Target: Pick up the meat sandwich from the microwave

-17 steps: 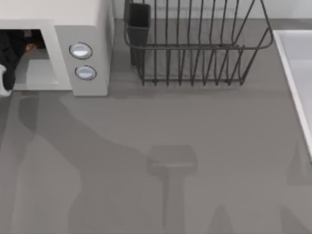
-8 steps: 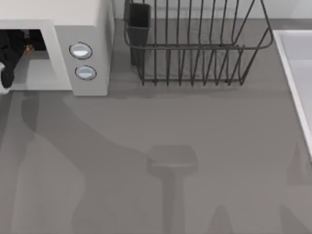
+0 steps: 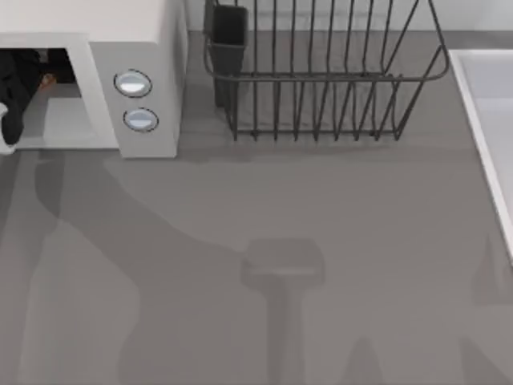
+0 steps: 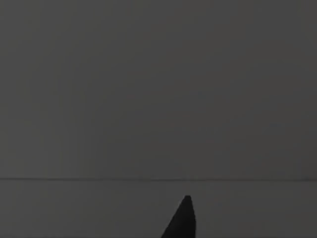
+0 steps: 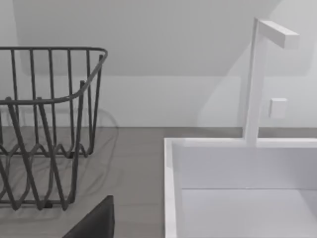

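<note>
Seen from above, the microwave (image 3: 136,48) stands at the far left corner of the grey worktop (image 3: 321,241). It is off-white, with two round silver-blue dials (image 3: 133,83) one above the other on its front panel, and its cavity is open toward me. My left arm reaches into that cavity at the left edge of the top view, its black left gripper (image 3: 24,76) deep inside. Just beside the dark tip lies the meat sandwich (image 3: 48,79), a small orange-brown spot on the cavity floor near the back. I cannot tell whether my left jaws are open or closed, or whether they touch the sandwich.

The left wrist view is dark; one black fingertip (image 4: 182,218) shows against a dim flat wall.

To the right of the microwave, at the back of the worktop, stands a dark wire dish rack (image 3: 321,80) with a dark cup-shaped holder (image 3: 228,36) on its left end. A white sink (image 3: 485,112) sits at the right edge.

My right arm is parked off to the right. Its wrist view takes in the rack, the sink basin and a white faucet (image 5: 257,74). I cannot tell how my right jaws stand.
</note>
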`<state>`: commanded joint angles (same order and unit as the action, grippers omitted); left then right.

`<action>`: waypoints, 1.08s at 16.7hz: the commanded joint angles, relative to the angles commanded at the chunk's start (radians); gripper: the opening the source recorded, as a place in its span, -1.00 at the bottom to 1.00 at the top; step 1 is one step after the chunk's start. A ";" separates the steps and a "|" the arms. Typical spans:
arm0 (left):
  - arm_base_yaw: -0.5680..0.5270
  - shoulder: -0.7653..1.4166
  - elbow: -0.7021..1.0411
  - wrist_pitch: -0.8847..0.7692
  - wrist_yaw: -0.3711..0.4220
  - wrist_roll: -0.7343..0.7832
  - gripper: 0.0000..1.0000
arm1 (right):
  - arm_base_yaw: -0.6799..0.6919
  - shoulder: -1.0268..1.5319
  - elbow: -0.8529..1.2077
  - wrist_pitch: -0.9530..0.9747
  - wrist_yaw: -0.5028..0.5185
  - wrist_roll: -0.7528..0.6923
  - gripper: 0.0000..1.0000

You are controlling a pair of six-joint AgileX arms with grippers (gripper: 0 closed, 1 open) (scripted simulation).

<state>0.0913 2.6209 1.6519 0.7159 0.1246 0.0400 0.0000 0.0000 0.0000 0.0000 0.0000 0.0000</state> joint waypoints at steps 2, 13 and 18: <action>-0.005 -0.013 -0.013 -0.005 -0.005 -0.002 -1.00 | 0.000 0.000 0.000 0.000 0.000 0.000 1.00; -0.222 -0.719 -0.565 -0.193 -0.214 -0.068 -1.00 | 0.000 0.000 0.000 0.000 0.000 0.000 1.00; -0.317 -0.989 -0.803 -0.274 -0.306 -0.097 -1.00 | 0.000 0.000 0.000 0.000 0.000 0.000 1.00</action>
<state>-0.2255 1.6319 0.8490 0.4416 -0.1818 -0.0566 0.0000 0.0000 0.0000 0.0000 0.0000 0.0000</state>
